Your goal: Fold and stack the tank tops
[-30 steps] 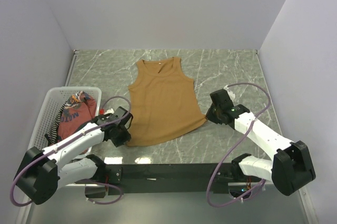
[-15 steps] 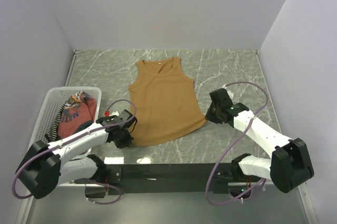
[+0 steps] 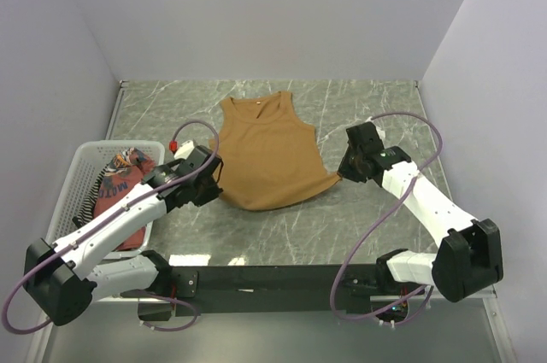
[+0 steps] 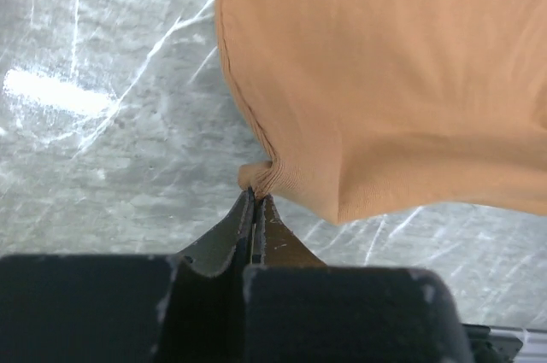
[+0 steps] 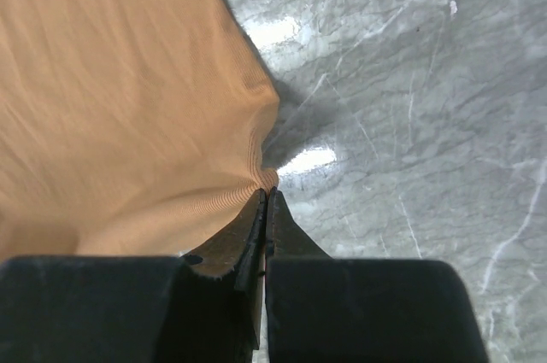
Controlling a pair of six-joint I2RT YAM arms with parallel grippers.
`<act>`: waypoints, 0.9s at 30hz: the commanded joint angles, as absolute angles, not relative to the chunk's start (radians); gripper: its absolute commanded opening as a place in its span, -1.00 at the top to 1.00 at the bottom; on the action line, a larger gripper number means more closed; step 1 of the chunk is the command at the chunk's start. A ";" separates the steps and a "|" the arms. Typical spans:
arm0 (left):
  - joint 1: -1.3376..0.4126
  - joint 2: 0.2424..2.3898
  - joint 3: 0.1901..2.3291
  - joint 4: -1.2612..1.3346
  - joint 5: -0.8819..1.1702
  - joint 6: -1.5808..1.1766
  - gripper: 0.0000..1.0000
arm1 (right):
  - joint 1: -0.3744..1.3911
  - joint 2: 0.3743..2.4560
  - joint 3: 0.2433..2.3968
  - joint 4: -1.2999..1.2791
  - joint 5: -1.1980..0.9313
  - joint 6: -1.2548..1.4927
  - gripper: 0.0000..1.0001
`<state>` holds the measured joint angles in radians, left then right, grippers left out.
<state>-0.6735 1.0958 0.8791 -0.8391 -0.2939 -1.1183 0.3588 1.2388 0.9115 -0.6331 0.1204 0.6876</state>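
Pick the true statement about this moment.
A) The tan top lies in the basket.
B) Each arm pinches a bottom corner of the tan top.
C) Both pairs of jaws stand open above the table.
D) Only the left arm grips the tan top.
B: each wrist view shows shut jaws with a bunched bottom corner of the tan top between the tips, the left jaws on one corner and the right jaws on the other.

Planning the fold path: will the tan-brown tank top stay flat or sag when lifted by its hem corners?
Probably floppy: the plain tan-brown cloth tank top puckers where the left end effector pinches its corner. It will likely sag in between: the hem bows between that corner and the one in the right end effector. Seemingly light: fingertip pinches hold it.
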 commanded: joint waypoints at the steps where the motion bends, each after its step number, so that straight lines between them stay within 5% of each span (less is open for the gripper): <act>1: -0.666 1.085 0.930 -0.890 -0.290 -1.074 0.99 | 0.348 1.261 0.985 -0.707 0.133 0.650 1.00; 20: -0.574 0.898 0.740 -0.730 0.122 -1.147 0.99 | 0.267 1.344 1.115 -1.020 0.152 0.611 1.00; 27: -0.565 0.759 0.689 -0.756 0.094 -1.213 0.99 | 0.259 1.405 1.186 -1.126 0.238 0.615 1.00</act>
